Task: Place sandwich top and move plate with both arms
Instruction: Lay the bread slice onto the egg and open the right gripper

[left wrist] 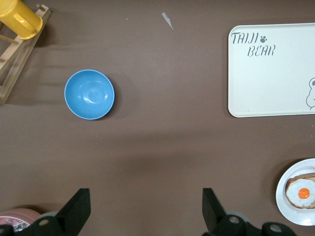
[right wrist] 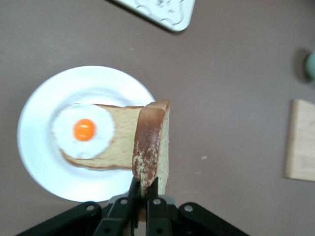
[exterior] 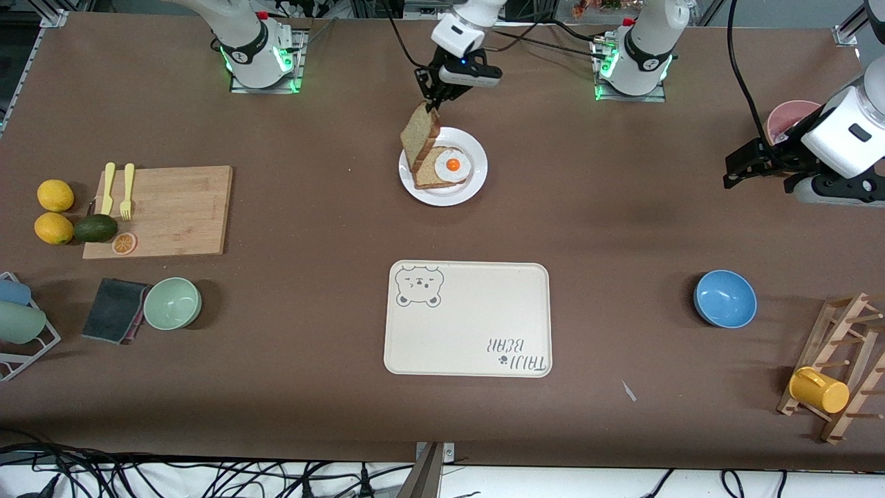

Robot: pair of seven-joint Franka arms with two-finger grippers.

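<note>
My right gripper is shut on the crust of the sandwich top, a light-tan bread slice held on edge. The slice's lower edge is at the rim of the white plate, beside the darker slice with the fried egg. In the right wrist view the gripper pinches the sandwich top over the edge of the plate. My left gripper is open and empty over bare table at the left arm's end, with its fingers wide apart. The plate shows at that view's edge.
A cream bear tray lies nearer the front camera than the plate. A blue bowl, a wooden rack with a yellow cup and a pink bowl are at the left arm's end. A cutting board and a green bowl are at the right arm's end.
</note>
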